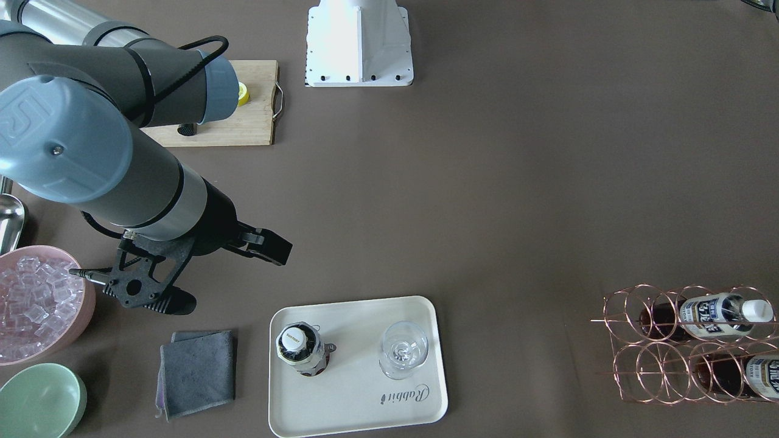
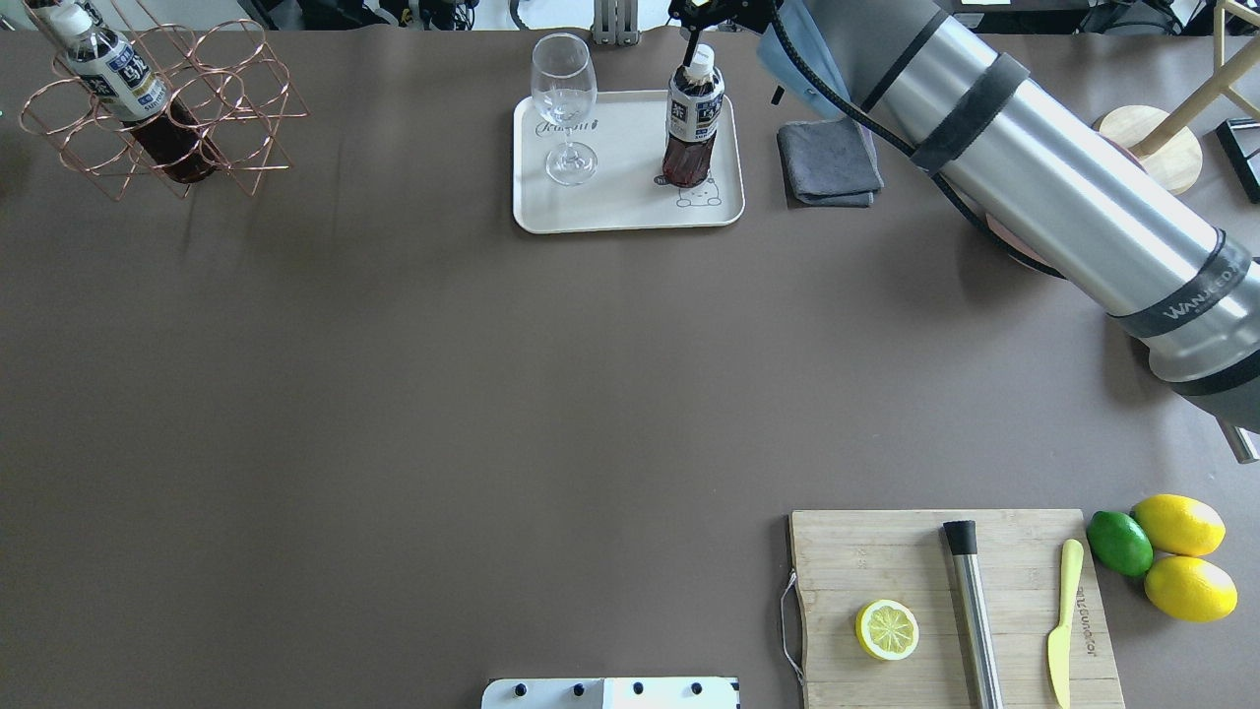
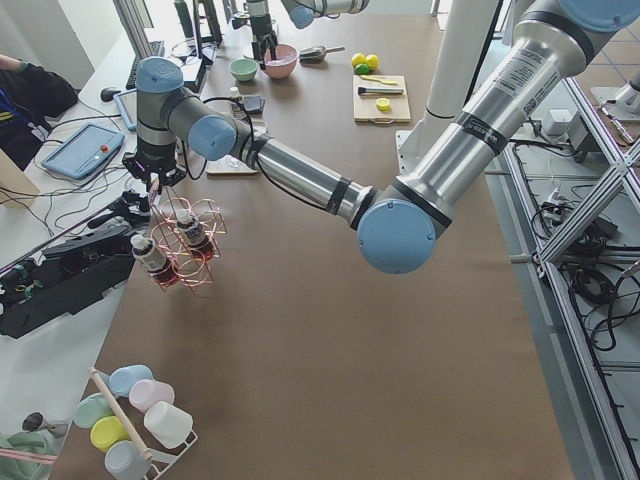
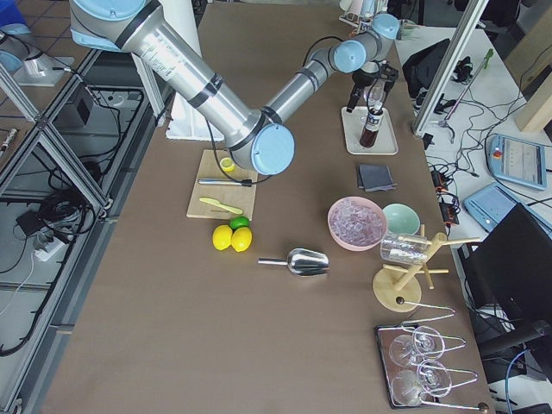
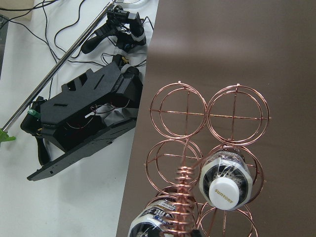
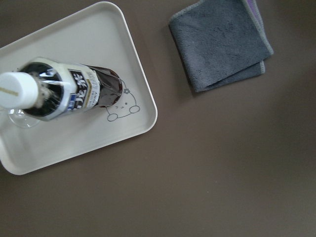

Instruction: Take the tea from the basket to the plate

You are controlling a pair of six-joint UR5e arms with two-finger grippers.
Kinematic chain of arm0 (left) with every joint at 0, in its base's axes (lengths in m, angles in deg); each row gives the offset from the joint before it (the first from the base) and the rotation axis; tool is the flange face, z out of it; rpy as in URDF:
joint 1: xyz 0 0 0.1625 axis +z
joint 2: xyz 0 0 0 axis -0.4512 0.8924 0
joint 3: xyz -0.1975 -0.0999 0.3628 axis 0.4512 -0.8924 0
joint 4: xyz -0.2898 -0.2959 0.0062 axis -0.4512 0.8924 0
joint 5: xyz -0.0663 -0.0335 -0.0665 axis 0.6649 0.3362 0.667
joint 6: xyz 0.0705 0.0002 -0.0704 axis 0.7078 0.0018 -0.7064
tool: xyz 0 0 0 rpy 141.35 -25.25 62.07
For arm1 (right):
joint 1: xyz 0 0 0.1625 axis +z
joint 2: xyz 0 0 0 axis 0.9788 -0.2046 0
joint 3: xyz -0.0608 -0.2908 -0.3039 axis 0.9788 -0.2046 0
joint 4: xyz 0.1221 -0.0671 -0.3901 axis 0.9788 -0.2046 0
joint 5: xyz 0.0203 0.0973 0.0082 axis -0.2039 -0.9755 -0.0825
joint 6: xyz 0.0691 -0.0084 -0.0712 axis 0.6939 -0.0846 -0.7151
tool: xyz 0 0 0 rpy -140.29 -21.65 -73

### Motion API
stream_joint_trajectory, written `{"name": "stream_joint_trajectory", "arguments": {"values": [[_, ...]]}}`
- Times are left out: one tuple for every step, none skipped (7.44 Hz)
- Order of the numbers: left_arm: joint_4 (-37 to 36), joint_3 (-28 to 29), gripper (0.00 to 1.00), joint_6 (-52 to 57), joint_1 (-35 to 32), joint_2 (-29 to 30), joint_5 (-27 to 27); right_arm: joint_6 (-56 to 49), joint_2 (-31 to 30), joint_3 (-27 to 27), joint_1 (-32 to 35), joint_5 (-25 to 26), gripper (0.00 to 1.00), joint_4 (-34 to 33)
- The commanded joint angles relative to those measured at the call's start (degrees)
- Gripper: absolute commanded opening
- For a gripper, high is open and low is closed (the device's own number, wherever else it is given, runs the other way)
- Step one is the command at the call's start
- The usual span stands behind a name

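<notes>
On the table, plate holds tea; basket, two bottles.

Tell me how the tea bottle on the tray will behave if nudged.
The tea bottle is tall with a narrow base, so it would likely tip rather than slide. Seemingly full of dark liquid, probably hefty for its size. Once down, its round body may roll.

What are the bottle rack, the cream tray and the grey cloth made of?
Bottle rack: thin metal wire with a shiny copper-coloured finish. Cream tray: smooth and matte, probably plastic or melamine, with a moulded rounded rim. Grey cloth: soft napped fabric, likely microfibre, with a stitched edge.
</notes>
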Motion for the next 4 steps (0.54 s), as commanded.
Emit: {"name": "stream_joint_trajectory", "arguments": {"values": [[2.4,2.5,0.00,0.0,0.2,0.2,0.0,-7.0,-15.9,13.6,-1.6,5.8,1.00,-0.3],[2.6,3.2,0.00,0.1,0.0,0.2,0.0,-12.4,-22.1,17.5,-0.6,6.4,1.00,-0.3],[2.6,3.5,0.00,0.1,0.2,0.2,0.0,-18.8,-28.1,19.7,1.2,6.5,1.00,-0.1],[2.6,3.7,0.00,0.0,0.2,0.2,0.0,-24.6,-32.8,20.6,2.9,6.6,1.00,0.4]]}}
